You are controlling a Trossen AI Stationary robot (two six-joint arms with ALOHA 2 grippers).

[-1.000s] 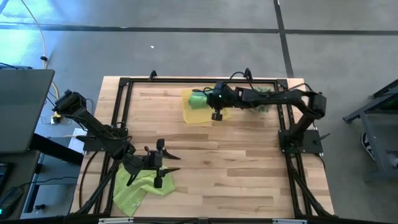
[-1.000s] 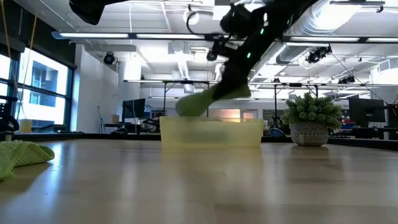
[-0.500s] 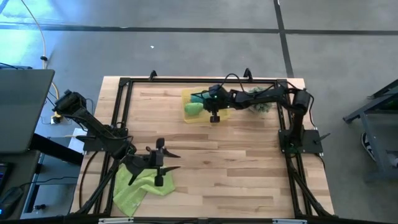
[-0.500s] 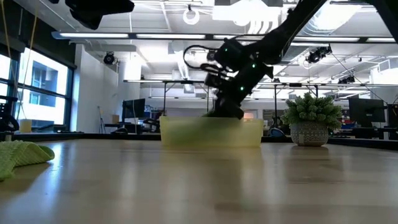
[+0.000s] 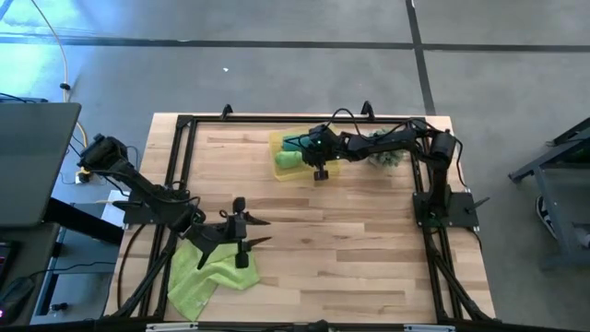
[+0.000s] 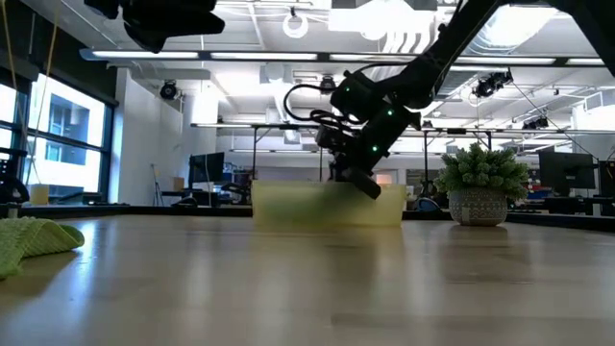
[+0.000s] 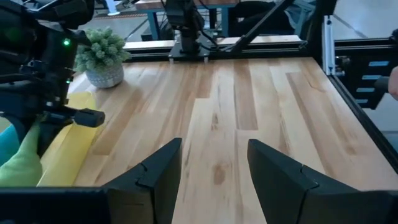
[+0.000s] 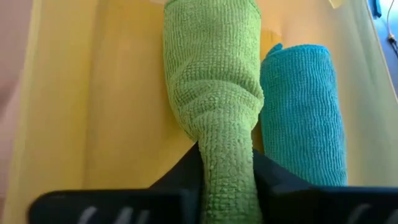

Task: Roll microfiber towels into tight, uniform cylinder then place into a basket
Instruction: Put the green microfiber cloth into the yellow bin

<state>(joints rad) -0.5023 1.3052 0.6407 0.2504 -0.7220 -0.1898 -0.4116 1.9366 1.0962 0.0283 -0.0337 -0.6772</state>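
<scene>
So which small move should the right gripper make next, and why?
Probably open the right gripper and release. It is shut on the rolled green towel, which already lies inside the yellow basket beside the rolled teal towel. The left gripper waits open near the unrolled green towel.

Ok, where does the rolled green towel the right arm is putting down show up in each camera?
High view: rolled green towel in the yellow tray, top centre.
Low view: hidden behind the tray wall, under the right gripper.
Left wrist view: at the left edge, beside the teal towel.
Right wrist view: centre, pinched between the fingers.
Shared landmark: the potted plant.
</scene>
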